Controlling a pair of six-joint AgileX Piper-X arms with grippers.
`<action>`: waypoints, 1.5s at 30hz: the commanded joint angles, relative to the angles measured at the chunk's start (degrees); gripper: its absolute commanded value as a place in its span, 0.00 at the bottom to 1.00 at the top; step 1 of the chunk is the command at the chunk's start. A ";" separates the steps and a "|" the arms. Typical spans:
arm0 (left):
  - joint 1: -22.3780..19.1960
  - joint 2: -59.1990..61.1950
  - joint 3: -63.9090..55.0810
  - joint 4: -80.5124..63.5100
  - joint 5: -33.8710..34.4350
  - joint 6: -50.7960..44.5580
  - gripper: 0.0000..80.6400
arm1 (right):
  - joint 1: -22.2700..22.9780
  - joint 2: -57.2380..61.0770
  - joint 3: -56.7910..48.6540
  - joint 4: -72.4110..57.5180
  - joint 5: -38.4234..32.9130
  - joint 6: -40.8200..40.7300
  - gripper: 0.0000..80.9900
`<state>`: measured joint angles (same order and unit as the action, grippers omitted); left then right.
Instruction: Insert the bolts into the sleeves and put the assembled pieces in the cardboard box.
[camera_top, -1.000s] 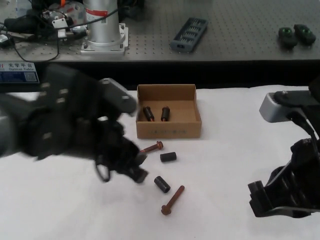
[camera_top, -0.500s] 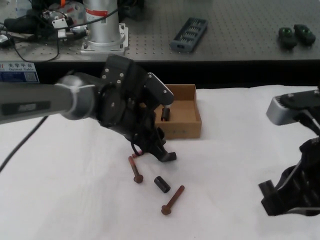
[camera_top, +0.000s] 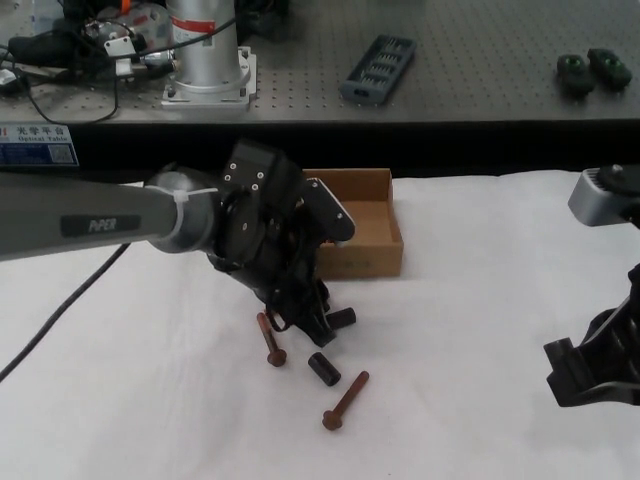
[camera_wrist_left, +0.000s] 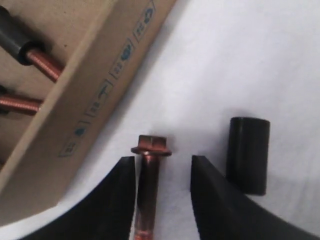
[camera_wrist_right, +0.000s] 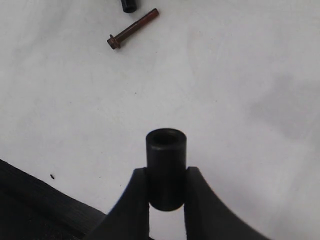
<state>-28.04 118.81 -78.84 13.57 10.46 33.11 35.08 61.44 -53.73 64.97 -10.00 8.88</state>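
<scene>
The bolt (camera_wrist_left: 148, 192) sits off-centre in my spread left gripper (camera_wrist_left: 163, 164) and may skid on closing; my right gripper (camera_wrist_right: 166, 181) clamps a sleeve (camera_wrist_right: 166, 150).

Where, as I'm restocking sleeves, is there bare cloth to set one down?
The white cloth between the cardboard box and the right gripper is bare, as is the near-left stretch. It is crowded in front of the box: the left gripper, bolts and sleeves sit close together.
</scene>
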 joint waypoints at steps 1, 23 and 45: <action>0.67 0.16 -0.70 0.54 0.32 0.63 0.33 | -0.45 -0.71 -0.12 0.12 -1.22 -0.89 0.03; 2.82 0.76 -0.70 0.54 9.99 2.15 0.33 | -0.42 -0.71 -0.12 -0.14 -1.22 -0.89 0.03; 2.74 3.60 -0.70 0.54 7.70 2.15 0.25 | -0.42 -0.71 -0.12 -0.14 -1.22 -0.89 0.03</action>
<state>-25.12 120.63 -79.32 13.57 20.33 34.72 35.08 61.44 -53.73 64.97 -10.14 8.76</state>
